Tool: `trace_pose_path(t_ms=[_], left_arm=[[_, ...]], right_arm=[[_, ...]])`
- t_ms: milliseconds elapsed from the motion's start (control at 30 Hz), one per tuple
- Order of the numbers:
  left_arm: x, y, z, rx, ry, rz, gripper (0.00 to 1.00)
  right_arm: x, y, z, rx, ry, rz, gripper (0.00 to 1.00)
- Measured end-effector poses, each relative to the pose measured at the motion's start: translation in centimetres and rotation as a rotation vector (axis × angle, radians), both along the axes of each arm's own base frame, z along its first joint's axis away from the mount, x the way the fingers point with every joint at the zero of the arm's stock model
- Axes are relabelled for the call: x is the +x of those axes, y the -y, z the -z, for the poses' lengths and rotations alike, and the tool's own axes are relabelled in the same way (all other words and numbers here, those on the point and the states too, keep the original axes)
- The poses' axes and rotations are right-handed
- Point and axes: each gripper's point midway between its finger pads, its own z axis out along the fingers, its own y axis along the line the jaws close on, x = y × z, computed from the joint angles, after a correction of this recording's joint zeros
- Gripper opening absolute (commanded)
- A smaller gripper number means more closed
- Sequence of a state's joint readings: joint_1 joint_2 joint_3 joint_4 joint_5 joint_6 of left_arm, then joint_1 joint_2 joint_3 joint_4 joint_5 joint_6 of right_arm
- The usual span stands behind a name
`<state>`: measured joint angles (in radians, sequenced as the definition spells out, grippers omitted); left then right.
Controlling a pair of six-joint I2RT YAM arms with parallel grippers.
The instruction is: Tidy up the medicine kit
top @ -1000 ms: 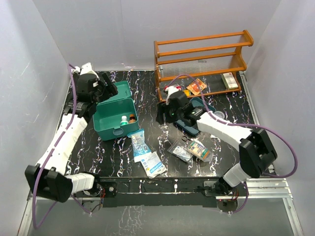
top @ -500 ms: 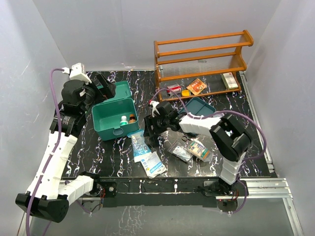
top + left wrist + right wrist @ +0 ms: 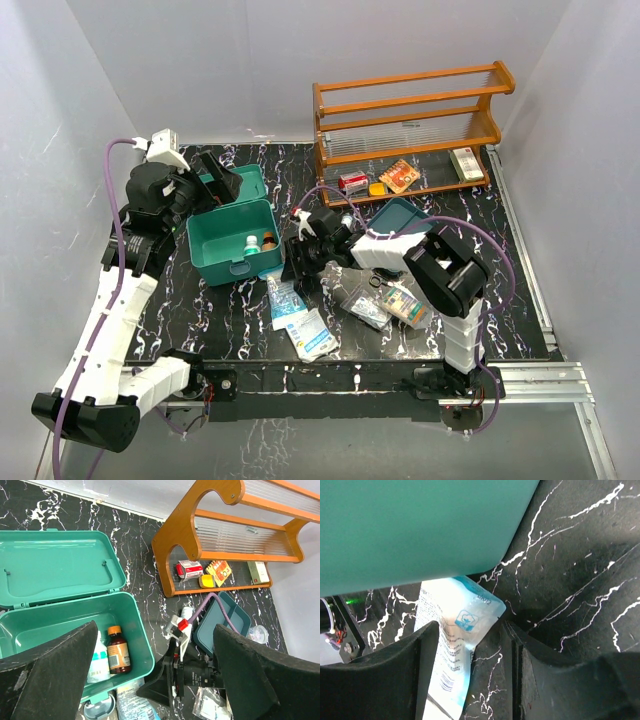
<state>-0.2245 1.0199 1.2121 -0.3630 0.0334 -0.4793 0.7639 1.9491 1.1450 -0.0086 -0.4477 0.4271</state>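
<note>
I judge the job at roughly the halfway mark. The medicine kit [image 3: 218, 262], a teal-green moulded plastic box with rounded corners, sits at about 9 o'clock on the black, white-veined tabletop [image 3: 475, 215]. Its hinged lid is thrown back, and two things are already in it: a brown glass-look bottle with an orange cap [image 3: 118, 652] and a white plastic bottle [image 3: 99, 661].

Left to pack, as far as I can see:
- a glossy blue-and-white foil sachet [image 3: 462, 620] just by the kit's front corner
- a second sachet like it [image 3: 310, 335] at 6 o'clock
- two crinkled clear plastic bags of small items [image 3: 390, 305] at about 5 o'clock

A red-and-white carton [image 3: 189, 570] and a few other small packs lie on the bottom shelf of the orange wooden rack [image 3: 410, 100] at 1 o'clock. The dark blue shallow tray [image 3: 231, 626] lies in front of the rack.

My left gripper [image 3: 218, 180] hovers over the kit's lid, its jaws spread fully with nothing between them. My right gripper [image 3: 470, 630] is down at the tabletop with its jaws part open and astride the top end of the first sachet. The sachet lies flat and is not pinched. It is thin and slick, so I expect the lift will need a low, square pinch.
</note>
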Motion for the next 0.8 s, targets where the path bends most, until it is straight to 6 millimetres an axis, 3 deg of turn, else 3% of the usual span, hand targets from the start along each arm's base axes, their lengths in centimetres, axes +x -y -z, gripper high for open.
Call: trace_pose_path(t_ms=[233,467,667,800], left_arm=[[0.1,0.1,0.2,-0.002,-0.008,0.003,0.97],[0.5,0.2,0.8,0.001,-0.024,0.004,0.97],[0.5,0.4,0.6,-0.002,-0.018,0.012,0.97],[0.6,0.8,0.3,-0.013,-0.008,0.033,0.97]], right_arm=[[0.7,-1.0,0.1,0.032,-0.01,0.021,0.39],[0.7,-1.6,0.6,0.051,-0.045,0.029,0.0],[1.5,-1.2,0.4,0.035,-0.015,0.073,0.0],[2.5,0.4,-1.1,0.011,0.055,0.139,0.0]])
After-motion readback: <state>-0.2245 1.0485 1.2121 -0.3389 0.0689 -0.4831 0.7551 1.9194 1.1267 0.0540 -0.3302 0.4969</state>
